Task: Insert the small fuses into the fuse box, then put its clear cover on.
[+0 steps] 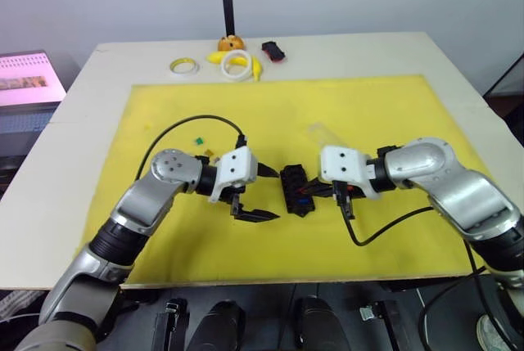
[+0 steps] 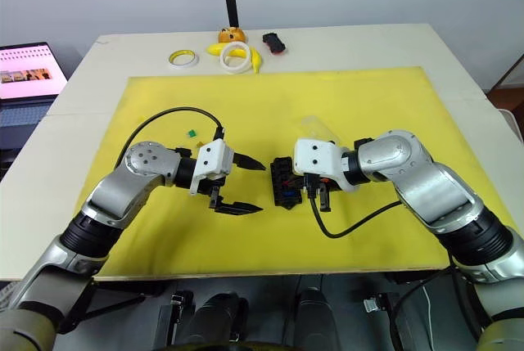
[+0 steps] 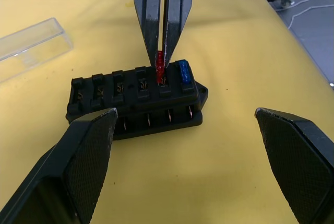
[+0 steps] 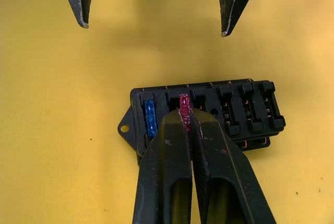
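— Where is the fuse box (image 1: 296, 191) sitting?
— On the yellow mat (image 1: 360, 105) covering the bench (image 1: 458, 65), between the two arms; a blue fuse (image 4: 150, 118) is already sitting in its end slot.
— And the right tool (image 4: 187, 115)?
— Clenched on a red fuse (image 4: 184, 105), pressing it into the slot beside the blue one.
— The left tool (image 1: 264, 194)?
— Released, fingers spread wide, hanging just beside the box; the clear cover (image 3: 32, 45) is lying on the mat nearby.
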{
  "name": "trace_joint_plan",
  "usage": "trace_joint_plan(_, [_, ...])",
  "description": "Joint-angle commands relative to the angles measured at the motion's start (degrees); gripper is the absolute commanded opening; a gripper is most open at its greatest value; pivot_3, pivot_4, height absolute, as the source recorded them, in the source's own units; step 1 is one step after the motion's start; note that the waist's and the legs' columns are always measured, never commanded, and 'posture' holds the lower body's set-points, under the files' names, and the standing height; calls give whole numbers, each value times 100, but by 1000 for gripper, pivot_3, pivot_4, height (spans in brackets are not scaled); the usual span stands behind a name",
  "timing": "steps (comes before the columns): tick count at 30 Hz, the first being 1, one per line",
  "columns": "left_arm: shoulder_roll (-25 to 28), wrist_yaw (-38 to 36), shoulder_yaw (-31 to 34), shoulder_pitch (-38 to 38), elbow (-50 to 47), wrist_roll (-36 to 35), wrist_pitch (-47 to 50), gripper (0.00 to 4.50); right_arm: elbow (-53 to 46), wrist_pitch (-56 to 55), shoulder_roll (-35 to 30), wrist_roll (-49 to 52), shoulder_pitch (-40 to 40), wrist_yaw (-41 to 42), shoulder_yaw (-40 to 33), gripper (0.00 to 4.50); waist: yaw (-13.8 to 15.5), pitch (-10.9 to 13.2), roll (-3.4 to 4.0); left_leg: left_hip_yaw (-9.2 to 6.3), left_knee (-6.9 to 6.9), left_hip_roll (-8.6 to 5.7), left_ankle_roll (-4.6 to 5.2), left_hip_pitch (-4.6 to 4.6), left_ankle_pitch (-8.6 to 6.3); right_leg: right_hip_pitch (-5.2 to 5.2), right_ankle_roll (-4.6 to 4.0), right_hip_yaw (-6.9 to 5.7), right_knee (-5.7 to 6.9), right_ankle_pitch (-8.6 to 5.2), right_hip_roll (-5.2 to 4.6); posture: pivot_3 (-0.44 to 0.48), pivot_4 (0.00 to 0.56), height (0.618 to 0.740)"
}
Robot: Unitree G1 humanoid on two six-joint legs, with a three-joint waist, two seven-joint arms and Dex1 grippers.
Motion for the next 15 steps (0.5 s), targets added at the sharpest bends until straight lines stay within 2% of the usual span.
trace_joint_plan(1, [-15,3,79,-53,-183,2,-40,4450,-66,-61,35,-108,41,42,-152,0,-1,0,0,0,0,0,0,0,0,0,0,0,0,0,0,0,150,740])
trace_joint_plan(15, [-85,1,71,-100,-97,64,-84,4450,-130,-78,156,-163,-2,234,-236,0,-4,0,0,0,1,0,0,1,0,0,0,0,2,0,0,0,150,740])
